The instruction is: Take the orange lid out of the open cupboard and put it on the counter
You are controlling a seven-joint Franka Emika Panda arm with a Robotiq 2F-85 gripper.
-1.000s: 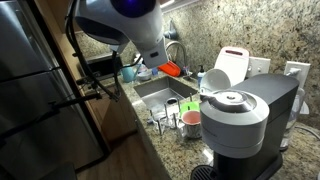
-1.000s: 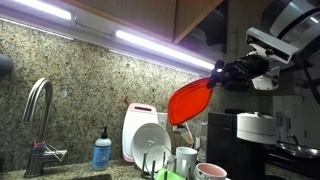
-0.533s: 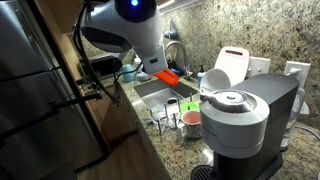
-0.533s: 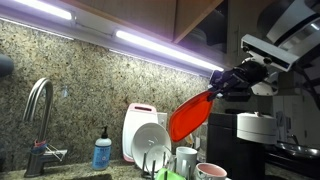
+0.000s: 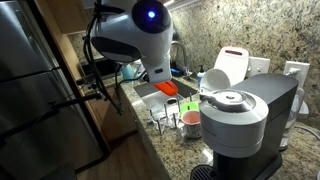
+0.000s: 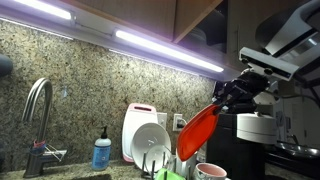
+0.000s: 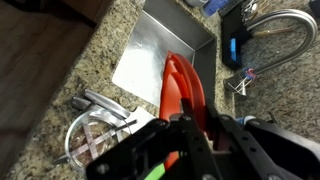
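End effector: your end effector (image 6: 236, 92) is pressed together on the upper end of the orange lid (image 6: 198, 135). In the wrist view (image 7: 195, 128) its dark jaws clamp that end from both sides.
Lid pose: you are holding it steeply tilted, gripped end high and free end hanging down and away from the wrist.
Lid position: it is in the air, not set down. In an exterior view (image 5: 167, 88) it shows as a small orange patch just under the wrist, over the sink area.
Below the lid: in the wrist view the lid (image 7: 182, 85) runs edge-on across the near rim of the steel sink (image 7: 160, 55).
Tabletop: speckled granite tabletop (image 7: 60, 75) wraps around the basin, and the lid is clear of it.
Faucet: the arched faucet (image 7: 278, 25) stands behind the sink. A blue item (image 7: 232, 48) lies by its base, but you cannot tell what it is.
Rack: a wire rack (image 7: 95, 130) sits on the granite beside the sink.
Cups: a pink cup (image 5: 190, 120) stands near the rack, below the lid's low end.
Board: a white board with red edge (image 5: 232, 62) leans against the stone wall.
Machine: a grey and black coffee machine (image 5: 245, 115) stands nearest the camera.
Bottle: a blue bottle (image 6: 101, 153) stands by the faucet.
Lighting: a light strip (image 6: 150, 42) glows under the cupboard.
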